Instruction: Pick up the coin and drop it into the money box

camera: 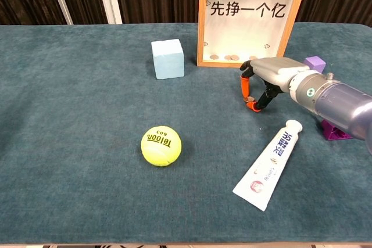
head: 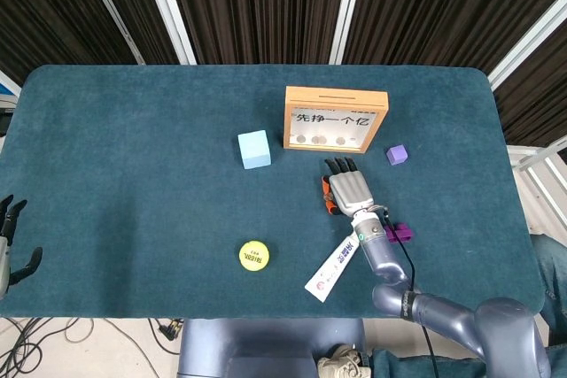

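The wooden money box (head: 336,93) (camera: 199,21) stands upright at the back of the table, with several coins behind its clear front. Just in front of it my right hand (head: 352,190) (camera: 273,74) reaches down to the cloth. Its orange-tipped thumb and a finger (camera: 244,87) pinch the small coin (camera: 248,98), which sits low at the table surface. In the head view the hand hides the coin. My left hand (head: 9,245) hangs off the table's near left edge, fingers apart and holding nothing.
A light blue cube (head: 254,149) (camera: 168,58) sits left of the box. A yellow tennis ball (head: 253,255) (camera: 161,146) and a toothpaste tube (head: 332,267) (camera: 270,165) lie nearer me. A purple cube (head: 397,155) (camera: 314,62) and a purple piece (head: 404,233) (camera: 336,132) lie right of the hand.
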Controlling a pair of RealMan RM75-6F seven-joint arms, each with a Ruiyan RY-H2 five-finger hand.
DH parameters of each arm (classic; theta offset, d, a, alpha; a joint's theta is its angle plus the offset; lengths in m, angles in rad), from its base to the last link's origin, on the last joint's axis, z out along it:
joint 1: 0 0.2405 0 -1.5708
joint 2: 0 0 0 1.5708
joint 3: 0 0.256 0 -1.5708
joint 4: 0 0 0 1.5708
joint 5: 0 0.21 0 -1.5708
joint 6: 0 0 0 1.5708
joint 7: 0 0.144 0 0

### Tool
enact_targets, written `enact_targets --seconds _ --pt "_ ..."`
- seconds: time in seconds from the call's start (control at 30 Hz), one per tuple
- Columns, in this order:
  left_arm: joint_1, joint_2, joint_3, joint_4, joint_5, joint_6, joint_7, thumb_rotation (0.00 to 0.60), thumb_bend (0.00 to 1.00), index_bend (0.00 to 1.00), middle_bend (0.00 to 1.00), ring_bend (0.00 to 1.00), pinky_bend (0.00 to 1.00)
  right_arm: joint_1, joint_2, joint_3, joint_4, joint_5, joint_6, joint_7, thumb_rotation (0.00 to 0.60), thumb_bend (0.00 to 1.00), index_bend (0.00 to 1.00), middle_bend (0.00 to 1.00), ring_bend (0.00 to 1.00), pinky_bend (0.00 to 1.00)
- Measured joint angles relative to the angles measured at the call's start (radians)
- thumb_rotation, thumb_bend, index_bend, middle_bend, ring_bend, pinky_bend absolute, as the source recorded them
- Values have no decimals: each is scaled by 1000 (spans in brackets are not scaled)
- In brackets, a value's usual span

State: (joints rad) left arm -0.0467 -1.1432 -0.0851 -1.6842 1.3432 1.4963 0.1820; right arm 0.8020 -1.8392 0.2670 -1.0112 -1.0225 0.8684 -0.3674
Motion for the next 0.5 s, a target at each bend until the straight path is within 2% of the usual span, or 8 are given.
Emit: enact_targets --seconds 0.5 --pt "0 5 2 -7 -8 -7 3 600 338 129 7 0 0 0 -6 8 15 -13 13 29 600 507 624 126 58 0"
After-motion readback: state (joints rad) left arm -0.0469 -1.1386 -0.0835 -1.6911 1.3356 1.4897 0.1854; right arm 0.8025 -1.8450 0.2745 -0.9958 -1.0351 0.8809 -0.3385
